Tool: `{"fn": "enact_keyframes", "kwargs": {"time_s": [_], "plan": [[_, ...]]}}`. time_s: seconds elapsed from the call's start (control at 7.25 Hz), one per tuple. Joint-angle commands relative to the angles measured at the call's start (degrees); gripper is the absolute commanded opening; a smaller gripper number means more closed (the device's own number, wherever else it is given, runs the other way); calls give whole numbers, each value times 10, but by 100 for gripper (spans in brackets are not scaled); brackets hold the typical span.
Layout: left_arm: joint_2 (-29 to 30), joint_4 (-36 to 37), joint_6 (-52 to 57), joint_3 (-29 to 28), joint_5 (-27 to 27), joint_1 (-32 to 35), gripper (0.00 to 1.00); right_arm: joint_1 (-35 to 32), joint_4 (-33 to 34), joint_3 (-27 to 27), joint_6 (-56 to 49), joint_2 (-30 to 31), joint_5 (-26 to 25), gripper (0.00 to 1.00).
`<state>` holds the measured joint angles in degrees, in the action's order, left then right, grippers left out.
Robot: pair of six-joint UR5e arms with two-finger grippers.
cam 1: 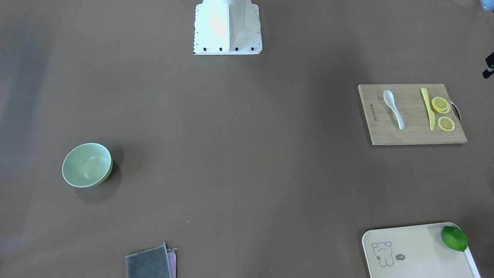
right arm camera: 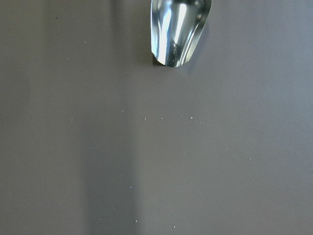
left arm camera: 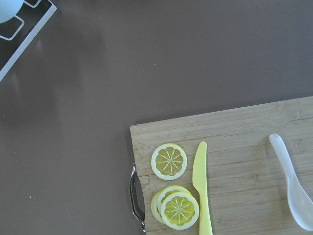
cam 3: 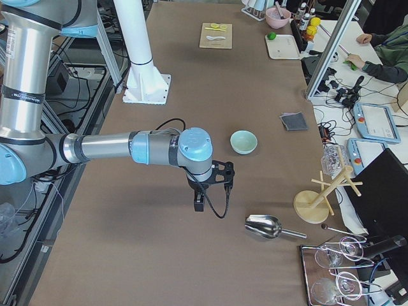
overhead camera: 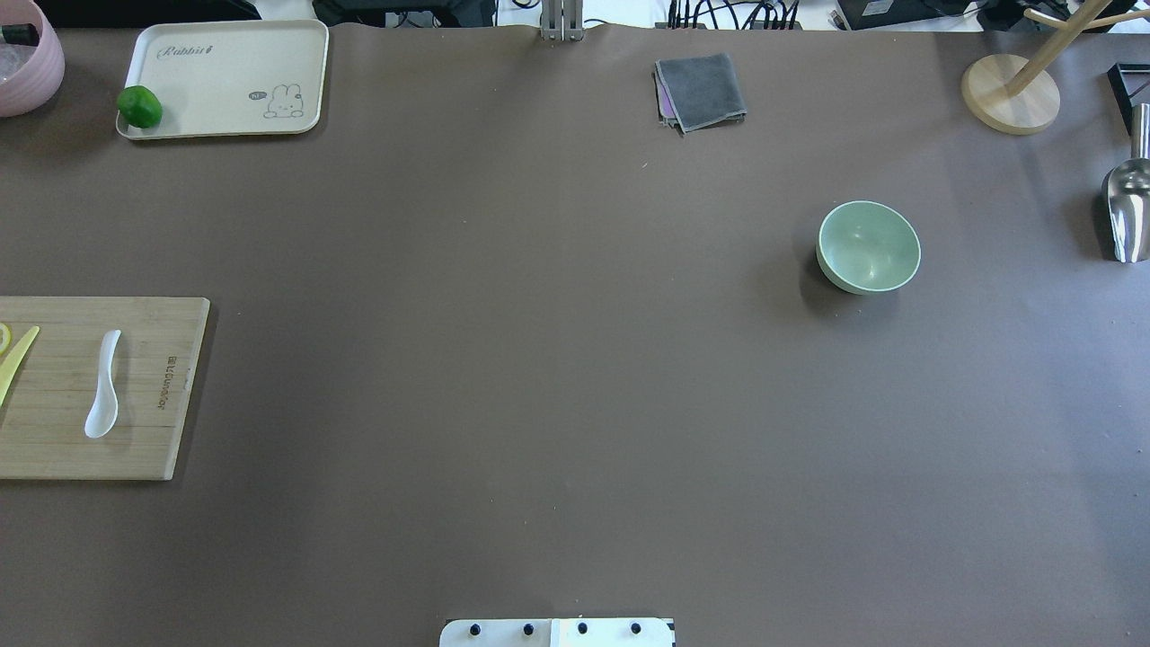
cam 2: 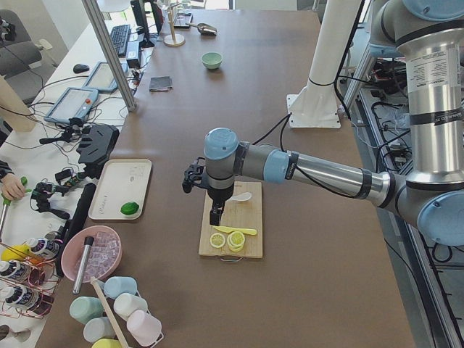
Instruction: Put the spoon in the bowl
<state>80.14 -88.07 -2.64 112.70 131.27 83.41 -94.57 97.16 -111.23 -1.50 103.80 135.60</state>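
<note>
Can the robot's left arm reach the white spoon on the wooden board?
Probably yes. The left gripper hangs over the cutting board, close to the spoon. Nothing covers the spoon, and the yellow knife lies apart from it.

Two cameras look steeply down from opposite long sides, both catching the bowl and cutting board. Two more look along the table from its ends. The wrist cameras hover close, one over the board, one over a metal scoop
</note>
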Motion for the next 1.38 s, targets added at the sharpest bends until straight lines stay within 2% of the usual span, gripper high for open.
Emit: {"fn": "enact_keyframes", "kwargs": {"time_s": [0.0, 0.14, 0.69, 0.83, 0.97, 1.1, 1.24], "plan": [[-3, -1, 0, 15, 0, 2, 98, 0, -1, -9, -1, 0, 4, 100], [-3, -1, 0, 22, -2, 3, 98, 0, -2, -27, -3, -1, 5, 100], [40, -8, -1, 12, -2, 9, 98, -12, -126, -44, 8, -1, 5, 100], [82, -52, -3, -23, -5, 25, 98, -14, -162, -37, 7, 3, 5, 100], [79, -81, -1, -28, -3, 32, 98, -14, -174, -39, 13, 2, 6, 100], [80, -111, -3, -35, -4, 32, 98, -6, -178, -32, 80, -8, 8, 100], [82, -169, -1, -62, -3, 32, 98, 30, -178, -35, 181, -40, 10, 100]]}}
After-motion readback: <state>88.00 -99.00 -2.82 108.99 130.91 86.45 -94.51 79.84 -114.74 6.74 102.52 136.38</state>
